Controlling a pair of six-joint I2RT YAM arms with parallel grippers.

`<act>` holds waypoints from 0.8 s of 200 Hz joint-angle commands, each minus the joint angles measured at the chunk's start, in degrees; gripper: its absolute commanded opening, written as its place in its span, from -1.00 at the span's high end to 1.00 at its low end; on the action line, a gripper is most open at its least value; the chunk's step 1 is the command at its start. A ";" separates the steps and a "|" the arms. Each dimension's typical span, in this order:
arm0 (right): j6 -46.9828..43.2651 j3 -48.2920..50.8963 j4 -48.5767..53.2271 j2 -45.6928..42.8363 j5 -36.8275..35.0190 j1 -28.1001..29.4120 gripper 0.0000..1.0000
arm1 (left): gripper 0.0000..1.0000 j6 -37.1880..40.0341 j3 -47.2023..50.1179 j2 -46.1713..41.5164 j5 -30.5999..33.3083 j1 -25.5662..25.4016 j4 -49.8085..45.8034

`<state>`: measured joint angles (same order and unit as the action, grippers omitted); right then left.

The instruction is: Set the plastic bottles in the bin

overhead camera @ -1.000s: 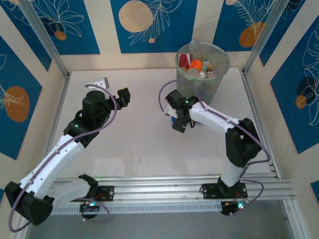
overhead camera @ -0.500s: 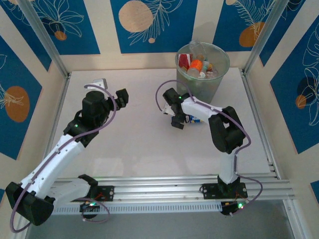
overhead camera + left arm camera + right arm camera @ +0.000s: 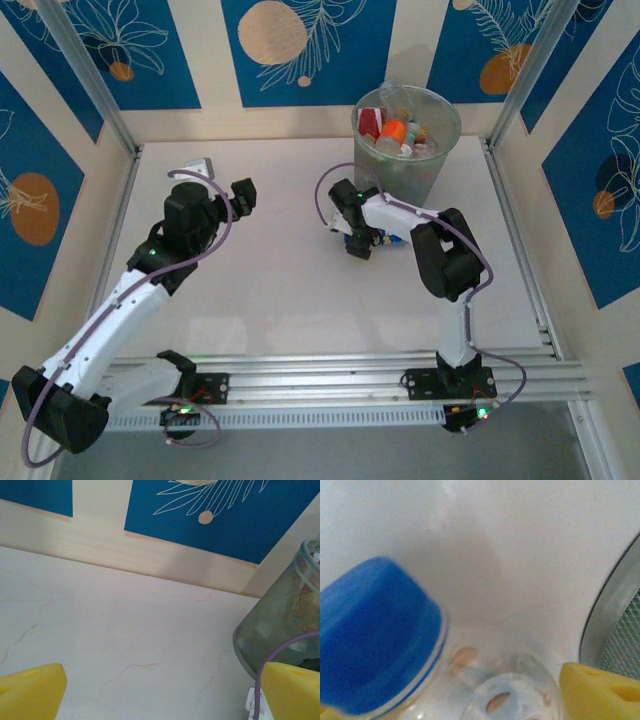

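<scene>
Left pincer (image 3: pixel 242 195) hanging wide apart above table (image 3: pixel 280 290) at centre left, right pincer (image 3: pixel 357 243) straddling blue-capped bottle (image 3: pixel 395 645) lying beside bin (image 3: pixel 418 175), grip on it not determinable.

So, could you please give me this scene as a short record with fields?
bin: upright at the far side of the table, several bottles inside
loose bottle: clear with blue, lying on the table by the bin's base
right gripper: astride that bottle, grip unclear
left gripper: open, holding nothing
</scene>
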<state>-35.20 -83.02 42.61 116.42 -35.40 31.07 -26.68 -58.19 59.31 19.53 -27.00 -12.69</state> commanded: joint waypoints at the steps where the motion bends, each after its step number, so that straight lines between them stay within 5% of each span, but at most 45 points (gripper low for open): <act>1: 1.25 0.52 0.94 0.24 1.90 0.52 -0.48 | -0.99 -0.53 0.44 -1.21 -1.07 0.90 0.55; 80: 3.59 -3.41 3.15 -5.69 1.72 4.96 0.12 | -0.99 -0.51 0.54 -2.17 -0.42 1.16 0.10; 160: 13.18 -15.07 6.04 -24.83 10.70 11.56 0.22 | -0.99 0.05 1.09 -4.28 1.54 1.25 -0.23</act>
<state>-26.48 -94.63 46.72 96.88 -29.52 41.54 -26.68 -57.34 56.25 19.84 -26.63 -12.88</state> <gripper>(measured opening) 0.608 0.995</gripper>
